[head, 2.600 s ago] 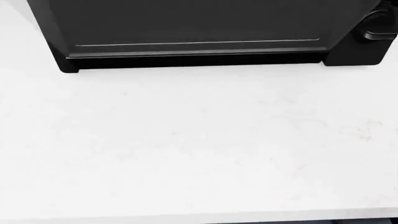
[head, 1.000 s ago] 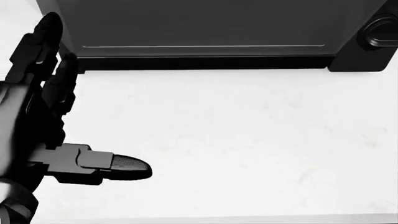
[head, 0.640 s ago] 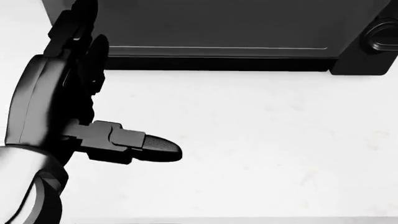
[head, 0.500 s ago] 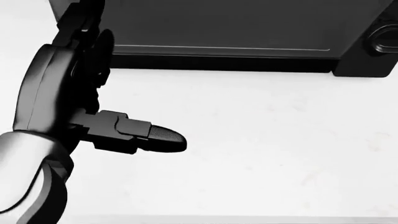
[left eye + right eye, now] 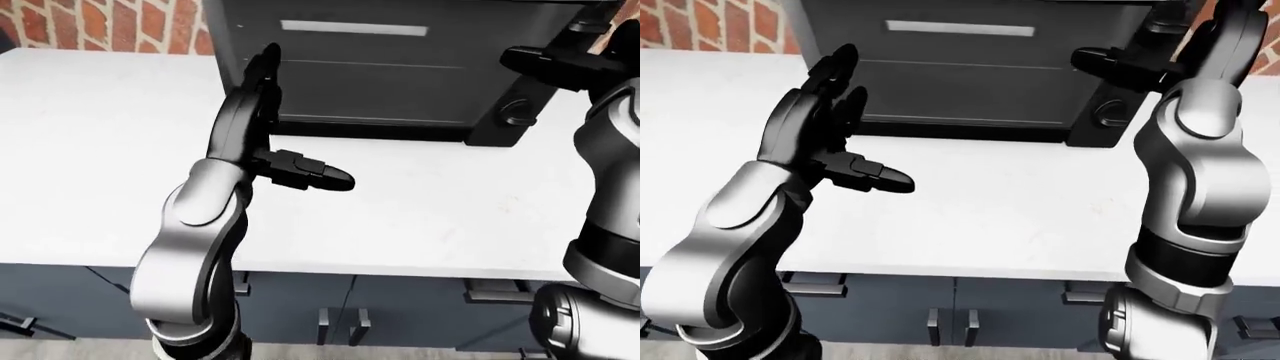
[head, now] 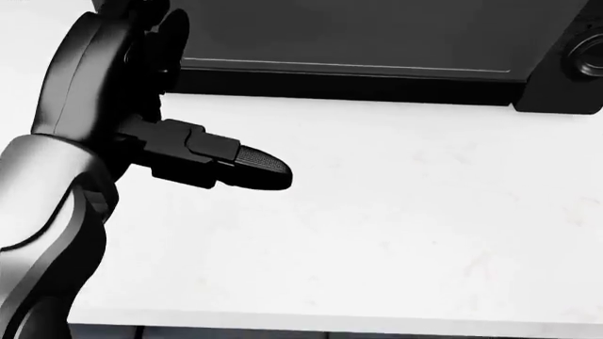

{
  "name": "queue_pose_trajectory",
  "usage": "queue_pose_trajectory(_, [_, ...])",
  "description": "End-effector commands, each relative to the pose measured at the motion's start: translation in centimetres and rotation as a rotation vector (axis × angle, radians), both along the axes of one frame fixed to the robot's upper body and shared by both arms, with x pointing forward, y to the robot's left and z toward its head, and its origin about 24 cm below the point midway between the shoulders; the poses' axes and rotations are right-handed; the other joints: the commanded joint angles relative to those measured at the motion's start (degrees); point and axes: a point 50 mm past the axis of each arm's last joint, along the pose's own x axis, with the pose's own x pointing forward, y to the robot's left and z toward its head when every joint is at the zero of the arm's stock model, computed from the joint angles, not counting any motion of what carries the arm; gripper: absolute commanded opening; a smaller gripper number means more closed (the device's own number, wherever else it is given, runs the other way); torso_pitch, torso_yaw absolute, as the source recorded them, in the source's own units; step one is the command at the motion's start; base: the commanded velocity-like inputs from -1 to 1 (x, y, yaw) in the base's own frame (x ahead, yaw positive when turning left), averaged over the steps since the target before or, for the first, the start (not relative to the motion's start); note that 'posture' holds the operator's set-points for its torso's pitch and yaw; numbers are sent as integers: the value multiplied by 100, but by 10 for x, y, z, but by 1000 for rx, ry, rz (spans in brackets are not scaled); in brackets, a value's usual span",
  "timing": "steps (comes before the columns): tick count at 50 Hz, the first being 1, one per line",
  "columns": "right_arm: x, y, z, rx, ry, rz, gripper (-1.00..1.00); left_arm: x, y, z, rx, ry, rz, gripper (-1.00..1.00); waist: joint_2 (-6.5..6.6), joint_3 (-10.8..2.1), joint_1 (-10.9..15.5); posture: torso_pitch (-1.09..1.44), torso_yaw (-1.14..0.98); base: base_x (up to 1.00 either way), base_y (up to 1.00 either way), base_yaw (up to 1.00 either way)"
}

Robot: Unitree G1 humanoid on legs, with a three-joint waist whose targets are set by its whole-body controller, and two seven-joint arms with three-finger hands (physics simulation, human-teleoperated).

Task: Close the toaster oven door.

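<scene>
- Toaster oven door [image 5: 370, 82] is what matters here: a dark, wide panel at the top of the eye views, its long axis running left to right, with a pale handle bar [image 5: 960, 29] across its upper part. It looks tilted rather than flush, so I judge it not fully shut, though the hinge line is hard to read.
- Nearest the camera, the white counter [image 6: 405, 233] lies bare between the robot and the oven's dark base.
- Left hand [image 5: 830, 120] is up over the counter, fingers extended close together and holding nothing, thumb [image 6: 249, 168] jutting out toward the right of the head view.
- Its fingertips [image 5: 268, 60] point upward and away, overlapping the door's left edge in the left-eye view; I can't tell whether they touch it.
- So the door sits just beyond and to the right of that palm, and a push would go away from the robot.
- Farther off, the right hand [image 5: 1160, 56] is raised high near the oven's upper right corner, above the knob [image 5: 1110, 111]; fingers look extended, gripping nothing.
- Both hands flank the door, with the left seeming the closer to the panel's face.
- Red brick wall [image 5: 110, 26] shows at the far top left.
</scene>
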Motion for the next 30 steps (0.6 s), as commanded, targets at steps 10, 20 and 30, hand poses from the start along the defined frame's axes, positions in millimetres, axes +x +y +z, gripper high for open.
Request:
queue_pose_trajectory(10, [-8,0,16,-21,-87,-10,100,-3,-8,22,2,-123,-49,100,2,-166,-18,0,0,0,0,0])
queue_pose_trajectory(20, [-9,0,17,-18,-87,-9,100,12,-14,30,9,-125,-52,100,-4,-181,-7,0,0,0,0,0])
queue_pose_trajectory(30, [-9,-1,17,-16,-84,-11,100,22,-19,37,28,-126,-73,100,-12,-176,-4,0,0,0,0,0])
